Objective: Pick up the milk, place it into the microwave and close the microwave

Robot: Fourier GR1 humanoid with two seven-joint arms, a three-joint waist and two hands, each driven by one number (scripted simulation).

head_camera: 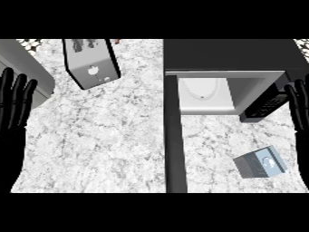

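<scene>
Our right hand (pixel 308 113) rests open, fingers up, at the right edge; our left hand (pixel 6 108) likewise at the left edge. The milk (pixel 260 163) sits lower right on the counter (pixel 103 136), below the microwave (pixel 230 54), which looks open at upper right.

White-grey marbled counter (pixel 103 136) — patterned tiles (pixel 30 44) at the far corners, toaster (pixel 89 61) upper left.

A white marble table with grey speckles (pixel 96 145) carries a silver box-shaped appliance with black edges (pixel 89 61) near its far side, standing askew. A plain grey block (pixel 13 61) lies at the far left, and black-and-white patterned tiling (pixel 33 44) shows behind it.
</scene>
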